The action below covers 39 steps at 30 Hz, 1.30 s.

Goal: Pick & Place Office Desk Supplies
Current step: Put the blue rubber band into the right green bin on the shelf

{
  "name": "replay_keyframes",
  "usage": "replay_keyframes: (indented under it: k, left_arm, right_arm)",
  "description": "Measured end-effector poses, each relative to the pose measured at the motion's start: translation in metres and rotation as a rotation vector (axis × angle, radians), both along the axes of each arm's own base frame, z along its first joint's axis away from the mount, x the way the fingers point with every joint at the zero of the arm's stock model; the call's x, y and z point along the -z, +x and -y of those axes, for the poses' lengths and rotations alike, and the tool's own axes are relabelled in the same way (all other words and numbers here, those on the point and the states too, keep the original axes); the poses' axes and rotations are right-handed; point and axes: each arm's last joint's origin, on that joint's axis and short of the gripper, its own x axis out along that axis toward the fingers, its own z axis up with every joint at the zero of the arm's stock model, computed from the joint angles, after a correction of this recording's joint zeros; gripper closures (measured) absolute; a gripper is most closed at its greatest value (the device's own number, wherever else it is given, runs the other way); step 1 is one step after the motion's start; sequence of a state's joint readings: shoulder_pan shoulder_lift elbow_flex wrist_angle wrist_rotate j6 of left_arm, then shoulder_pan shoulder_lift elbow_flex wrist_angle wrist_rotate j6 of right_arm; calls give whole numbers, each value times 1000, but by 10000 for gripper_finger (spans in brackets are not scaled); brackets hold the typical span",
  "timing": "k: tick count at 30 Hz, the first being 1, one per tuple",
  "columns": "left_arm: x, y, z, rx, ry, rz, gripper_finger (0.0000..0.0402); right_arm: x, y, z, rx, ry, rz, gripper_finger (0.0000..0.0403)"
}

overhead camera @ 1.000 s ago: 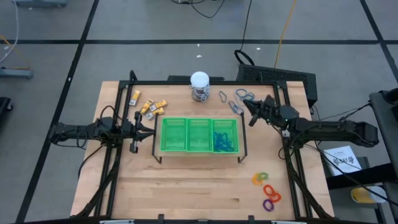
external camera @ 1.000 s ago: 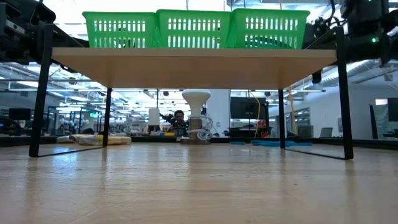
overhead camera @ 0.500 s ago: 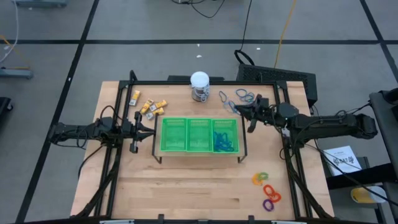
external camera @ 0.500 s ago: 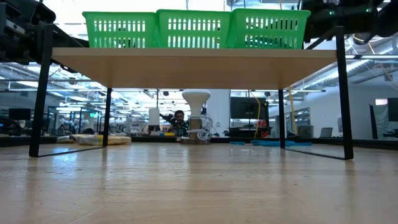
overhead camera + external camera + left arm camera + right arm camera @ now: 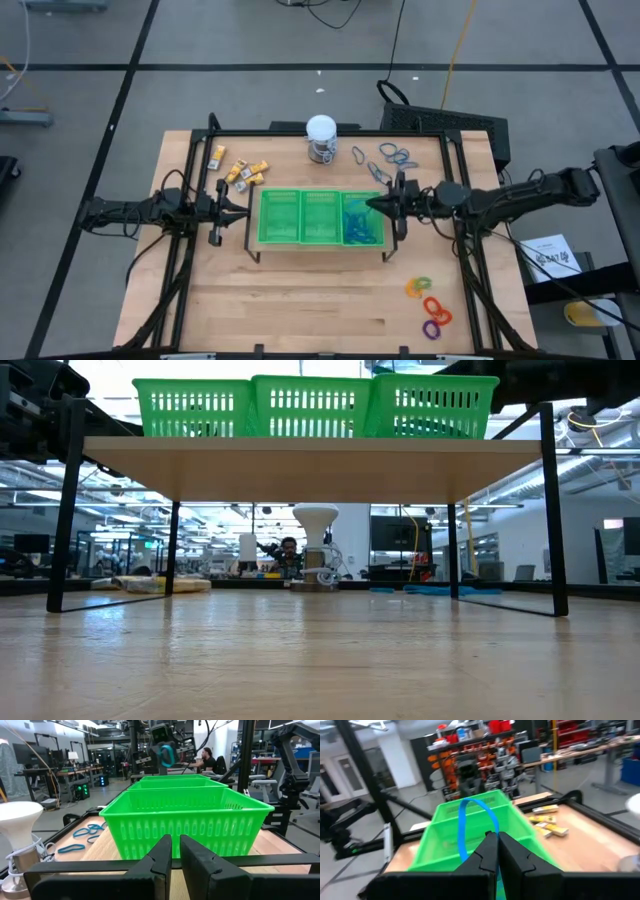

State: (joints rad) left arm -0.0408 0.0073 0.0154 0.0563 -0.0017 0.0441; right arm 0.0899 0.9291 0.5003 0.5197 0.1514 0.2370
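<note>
Blue loop (image 5: 470,822) hangs clamped in the right gripper (image 5: 372,203) above the green tray (image 5: 300,240); the left gripper (image 5: 243,210) rests slightly open at the tray's left end.

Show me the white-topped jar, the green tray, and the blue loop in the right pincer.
white-topped jar (image 5: 321,128): high view, its lid.
green tray (image 5: 301,217): high view, left compartment floor.
blue loop (image 5: 462,827): right wrist view, its left side.

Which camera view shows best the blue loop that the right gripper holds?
The right wrist view: the blue loop stands up clearly from the shut right gripper, above the green tray. The left wrist view shows it small and far. The high view barely shows it; the low view not.
</note>
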Motion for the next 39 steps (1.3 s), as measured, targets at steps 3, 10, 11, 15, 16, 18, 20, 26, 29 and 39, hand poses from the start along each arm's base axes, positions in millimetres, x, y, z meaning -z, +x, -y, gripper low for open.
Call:
replay_keyframes:
  k: [3, 10, 11, 15, 16, 18, 20, 26, 29, 39]
  left_arm:
    - [0, 0, 0, 0, 0, 0, 357]
    - [0, 0, 0, 0, 0, 0, 357]
    - [0, 0, 0, 0, 0, 0, 357]
    - [0, 0, 0, 0, 0, 0, 357]
    - [0, 0, 0, 0, 0, 0, 357]
    - [0, 0, 0, 0, 0, 0, 357]
    - [0, 0, 0, 0, 0, 0, 357]
    - [0, 0, 0, 0, 0, 0, 357]
    - [0, 0, 0, 0, 0, 0, 357]
    - [0, 0, 0, 0, 0, 0, 357]
  right_arm:
    - [1, -1, -8, -38, -36, -11, 403]
    - [4, -2, -17, -84, -89, -39, 403]
    - [4, -2, -17, -84, -90, -40, 403]
    - [4, -2, -17, -82, -90, -39, 399]
    - [4, -2, -17, -82, -90, -39, 397]
    - [4, -2, -17, -82, -90, -39, 393]
    - [4, -2, -17, -82, -90, -40, 391]
    - [4, -2, -16, -80, -98, -43, 392]
    - [4, -2, -16, -80, -98, -43, 390]
    - [4, -2, -16, -79, -98, -43, 362]
